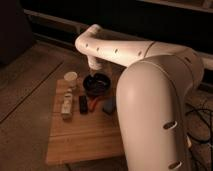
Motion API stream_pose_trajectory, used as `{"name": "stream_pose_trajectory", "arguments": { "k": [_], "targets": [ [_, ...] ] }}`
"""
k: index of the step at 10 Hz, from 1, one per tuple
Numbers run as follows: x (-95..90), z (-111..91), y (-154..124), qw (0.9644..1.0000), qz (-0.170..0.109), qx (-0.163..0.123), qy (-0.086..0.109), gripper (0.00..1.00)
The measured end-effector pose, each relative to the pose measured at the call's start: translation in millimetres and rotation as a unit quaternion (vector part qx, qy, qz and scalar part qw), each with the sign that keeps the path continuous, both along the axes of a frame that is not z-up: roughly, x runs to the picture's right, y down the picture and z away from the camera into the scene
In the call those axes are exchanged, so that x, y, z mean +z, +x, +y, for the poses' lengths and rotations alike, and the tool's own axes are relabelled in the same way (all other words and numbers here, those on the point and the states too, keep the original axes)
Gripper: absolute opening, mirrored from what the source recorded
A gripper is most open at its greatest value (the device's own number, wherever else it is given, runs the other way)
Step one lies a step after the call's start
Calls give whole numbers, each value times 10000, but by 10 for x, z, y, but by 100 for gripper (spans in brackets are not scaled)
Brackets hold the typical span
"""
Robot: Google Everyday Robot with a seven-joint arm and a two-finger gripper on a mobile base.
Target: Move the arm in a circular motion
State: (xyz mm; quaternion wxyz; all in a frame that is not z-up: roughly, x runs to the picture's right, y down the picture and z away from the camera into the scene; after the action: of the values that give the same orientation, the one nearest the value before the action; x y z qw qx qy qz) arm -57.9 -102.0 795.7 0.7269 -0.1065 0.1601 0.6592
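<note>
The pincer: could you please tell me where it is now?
In the camera view, the pincer hangs left of centre, just above the dark bowl, near the white cup.

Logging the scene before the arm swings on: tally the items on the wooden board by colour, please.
White: 2 (cup, carton)
Black: 2 (bowl, bar)
Blue: 1 (block)
Orange: 1 (strip)
Total: 6
End effector hangs above the bowl.

Close over-the-shoulder view down past arm [150, 95] to hand [96, 66] above board [85, 142]
</note>
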Motion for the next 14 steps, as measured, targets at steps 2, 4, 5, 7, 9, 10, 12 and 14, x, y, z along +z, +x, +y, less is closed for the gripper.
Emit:
{"name": "stream_pose_trajectory", "arguments": {
  "k": [2, 4, 5, 7, 9, 10, 12, 14],
  "targets": [
    [-48, 1, -564, 9984, -474, -293, 95, 65],
    [-148, 176, -1099, 9946, -958, -404, 32, 65],
    [-220, 343, -1335, 9920, -1161, -493, -44, 65],
    [-383, 805, -1552, 9885, -1337, -668, -228, 65],
    [-512, 1190, -1467, 9882, -1221, -862, -334, 65],
    [-562, 1342, -1277, 9899, -1019, -923, -352, 65],
    [-593, 1459, -864, 9938, -606, -822, -428, 65],
    [-589, 1500, -210, 9975, -7, -365, -611, 65]
  ]
}}
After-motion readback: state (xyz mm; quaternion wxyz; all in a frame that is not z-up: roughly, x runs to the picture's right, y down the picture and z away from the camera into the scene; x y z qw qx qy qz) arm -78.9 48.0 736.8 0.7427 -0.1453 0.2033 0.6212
